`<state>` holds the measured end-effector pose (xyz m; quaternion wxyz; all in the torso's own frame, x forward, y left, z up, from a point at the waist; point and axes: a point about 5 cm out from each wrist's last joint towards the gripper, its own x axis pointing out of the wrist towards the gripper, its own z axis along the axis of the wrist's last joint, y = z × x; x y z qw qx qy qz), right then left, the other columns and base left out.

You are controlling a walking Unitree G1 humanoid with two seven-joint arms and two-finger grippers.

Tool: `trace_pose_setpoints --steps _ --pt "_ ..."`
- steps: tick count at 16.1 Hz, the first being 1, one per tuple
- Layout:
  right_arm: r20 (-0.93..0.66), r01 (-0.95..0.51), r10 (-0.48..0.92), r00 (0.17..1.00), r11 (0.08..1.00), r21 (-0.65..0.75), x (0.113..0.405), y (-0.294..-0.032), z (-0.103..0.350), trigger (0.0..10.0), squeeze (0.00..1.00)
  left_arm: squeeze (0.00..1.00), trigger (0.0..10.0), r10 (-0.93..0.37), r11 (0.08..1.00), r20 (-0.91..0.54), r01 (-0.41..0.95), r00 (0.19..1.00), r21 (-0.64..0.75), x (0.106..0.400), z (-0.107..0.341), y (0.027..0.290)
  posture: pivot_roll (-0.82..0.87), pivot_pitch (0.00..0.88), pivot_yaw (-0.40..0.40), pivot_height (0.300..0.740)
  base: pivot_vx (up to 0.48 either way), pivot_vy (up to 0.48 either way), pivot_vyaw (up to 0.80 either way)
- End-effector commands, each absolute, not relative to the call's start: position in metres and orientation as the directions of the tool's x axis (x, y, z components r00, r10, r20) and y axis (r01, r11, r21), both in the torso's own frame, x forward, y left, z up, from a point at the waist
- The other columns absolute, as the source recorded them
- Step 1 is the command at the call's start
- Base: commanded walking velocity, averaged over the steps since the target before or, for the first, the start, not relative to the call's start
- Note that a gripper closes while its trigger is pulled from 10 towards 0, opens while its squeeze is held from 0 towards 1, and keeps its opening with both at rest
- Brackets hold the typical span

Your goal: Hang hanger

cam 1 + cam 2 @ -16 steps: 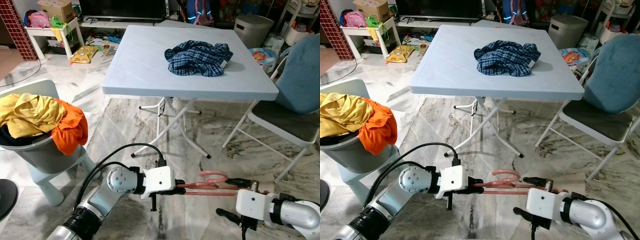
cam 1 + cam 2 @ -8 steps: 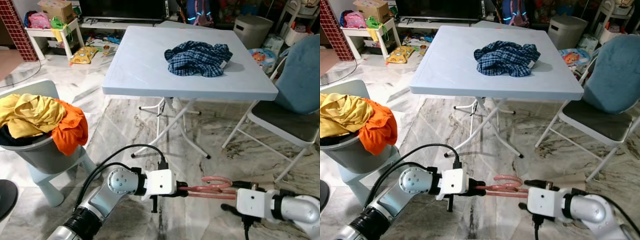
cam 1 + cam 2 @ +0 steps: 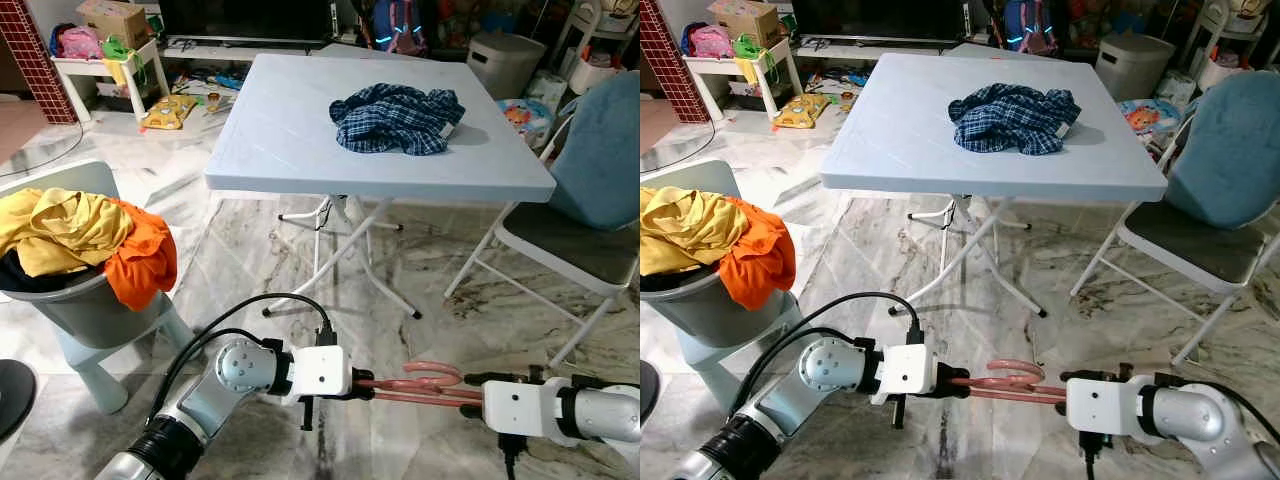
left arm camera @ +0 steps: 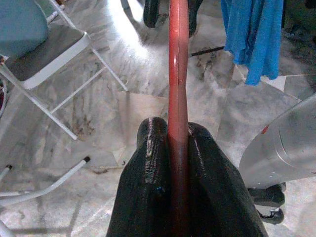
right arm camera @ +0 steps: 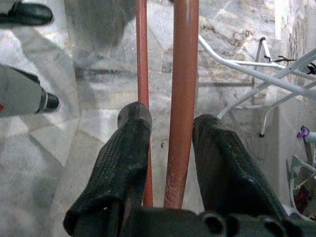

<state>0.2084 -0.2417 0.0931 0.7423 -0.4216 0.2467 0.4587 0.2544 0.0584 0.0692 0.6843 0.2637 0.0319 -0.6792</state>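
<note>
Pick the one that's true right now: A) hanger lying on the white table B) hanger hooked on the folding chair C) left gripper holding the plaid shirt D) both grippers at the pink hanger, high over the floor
D: the left gripper is shut on the pink hanger and the right gripper straddles its bar, high over the marble floor; the plaid shirt lies untouched on the table.

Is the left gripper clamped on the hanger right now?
Yes, in the left wrist view the left gripper's black fingers press against both sides of the pink hanger.
</note>
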Motion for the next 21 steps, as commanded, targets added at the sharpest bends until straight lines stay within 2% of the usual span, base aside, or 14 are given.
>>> trace_pose_setpoints --steps 1,9,10,11,18,21 --pt "-0.765 -0.893 0.462 0.448 0.202 -0.401 0.209 -0.244 0.095 0.0 0.00 0.00 10.0 -0.910 -0.082 -0.409 0.942 0.063 0.327 0.255 0.070 0.057 0.01 0.000 -0.043 0.740 0.000 0.000 0.00" --pt "-0.801 -0.915 0.442 0.403 0.178 -0.362 0.204 -0.247 0.089 0.0 0.00 0.00 10.0 -0.912 -0.081 -0.405 0.942 0.062 0.326 0.256 0.071 0.055 0.01 0.000 -0.047 0.740 0.000 0.000 0.00" --pt "-0.801 -0.915 0.441 0.404 0.180 -0.362 0.204 -0.247 0.089 0.0 0.00 0.75 10.0 -0.913 -0.071 -0.402 0.945 0.068 0.320 0.256 0.071 0.055 0.01 0.000 -0.047 0.740 0.000 0.000 0.00" --pt "-0.801 -0.914 0.440 0.405 0.181 -0.363 0.204 -0.248 0.089 0.0 0.00 1.00 10.0 -0.910 -0.062 -0.409 0.950 0.072 0.306 0.257 0.070 0.056 0.01 0.000 -0.047 0.740 0.000 0.000 0.00" --pt "-0.803 -0.901 0.409 0.434 0.219 -0.375 0.198 -0.253 0.076 0.0 0.00 1.00 10.0 -0.916 -0.048 -0.391 0.945 0.087 0.323 0.259 0.075 0.055 0.01 0.000 -0.046 0.740 0.000 0.000 0.00" --pt "-0.808 -0.866 0.319 0.496 0.247 -0.434 0.202 -0.267 0.071 0.0 0.00 1.00 10.0 -0.928 0.080 -0.322 0.942 0.190 0.325 0.268 0.084 0.058 0.01 0.000 -0.048 0.740 0.000 0.000 0.00"
